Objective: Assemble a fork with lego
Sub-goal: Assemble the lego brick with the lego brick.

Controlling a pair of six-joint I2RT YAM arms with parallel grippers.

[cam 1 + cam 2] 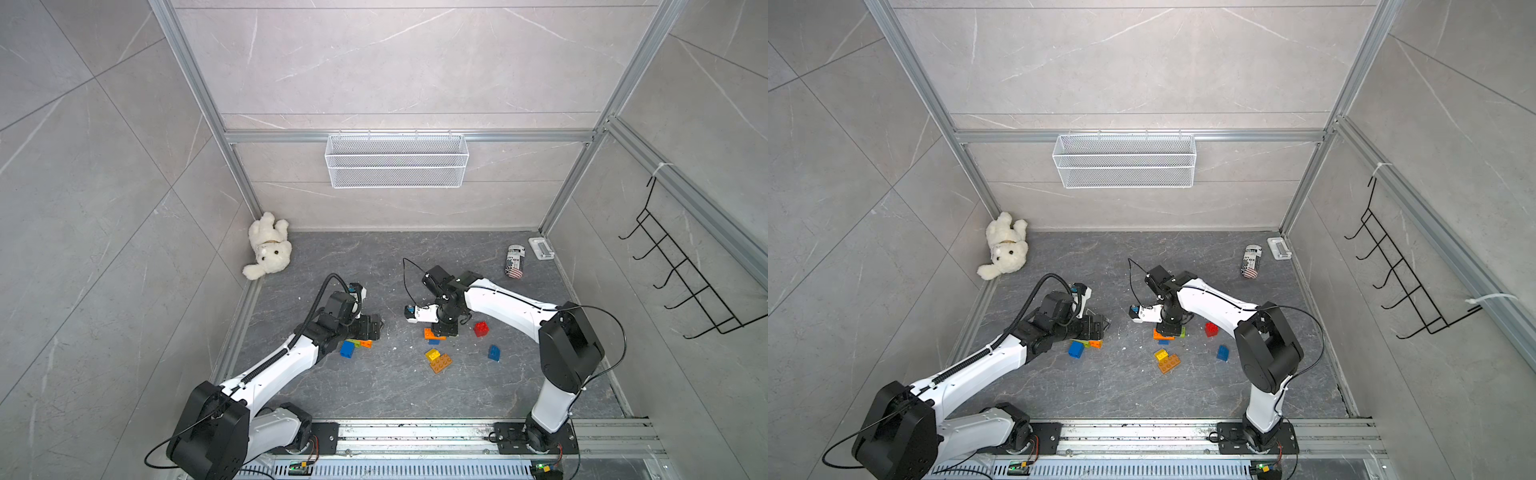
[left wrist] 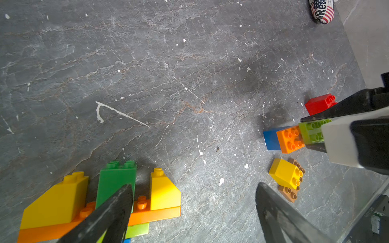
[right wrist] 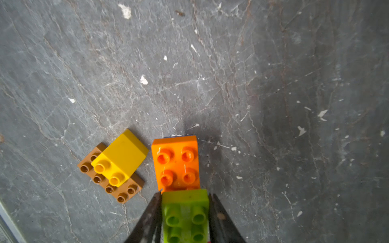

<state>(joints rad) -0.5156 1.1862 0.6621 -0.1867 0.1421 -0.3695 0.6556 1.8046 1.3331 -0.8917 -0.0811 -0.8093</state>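
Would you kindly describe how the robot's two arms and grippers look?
Both arms have glossy white link shells with boxy black joint housings. The left arm carries a ribbed black cable conduit; the right arm has thin black wires looping free. The left gripper and right gripper have slim, tapered black fingers, scuffed grey. A white camera block sits at each wrist.

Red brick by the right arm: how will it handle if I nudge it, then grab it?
The red brick looks like hard moulded plastic, so it should stay stiff in the tool. Boxy and flat-sided, it will probably slide across the table when nudged, not roll. Its glossy sides may slip under a shallow pinch.
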